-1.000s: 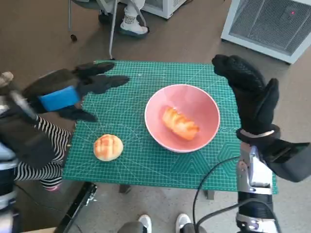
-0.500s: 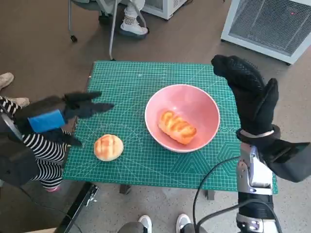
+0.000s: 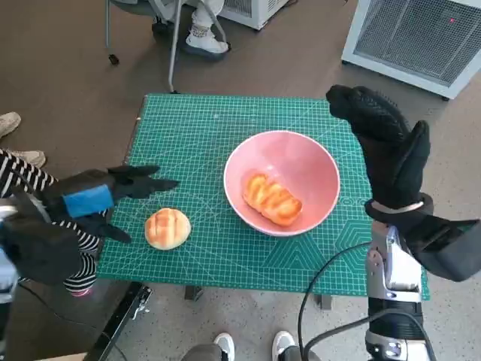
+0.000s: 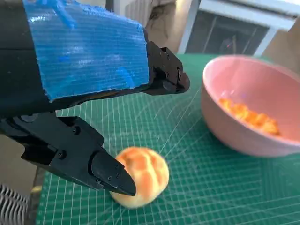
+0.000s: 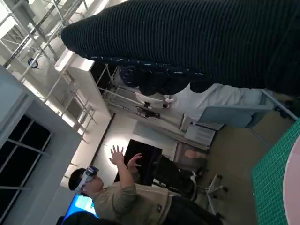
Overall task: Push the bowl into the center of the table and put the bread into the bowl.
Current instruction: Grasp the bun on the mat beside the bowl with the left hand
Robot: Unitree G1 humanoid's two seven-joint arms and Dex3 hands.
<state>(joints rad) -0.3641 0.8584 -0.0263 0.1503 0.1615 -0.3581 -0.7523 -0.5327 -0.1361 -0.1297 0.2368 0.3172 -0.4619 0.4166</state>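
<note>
A pink bowl (image 3: 301,162) stands right of the middle of the green mat (image 3: 195,135), with a long glazed bread (image 3: 272,199) lying inside it. A round bun (image 3: 167,228) lies on the mat near its front left corner. My left hand (image 3: 98,197) hovers at the mat's left edge just beside the bun, fingers spread, holding nothing. The left wrist view shows the bun (image 4: 143,174) below the black fingers (image 4: 110,176) and the bowl (image 4: 243,136) beyond. My right hand (image 3: 383,143) is raised at the bowl's right side, flat and empty.
A white appliance (image 3: 421,34) stands at the back right on the floor. A chair and a person's feet (image 3: 203,34) are behind the table. A striped sleeve (image 3: 52,248) shows at the left. A person (image 5: 117,197) stands in the right wrist view.
My left hand has drawn back from over the mat toward its front left edge, down beside the bun. The long bread has settled slightly lower in the bowl. The right hand has stayed still.
</note>
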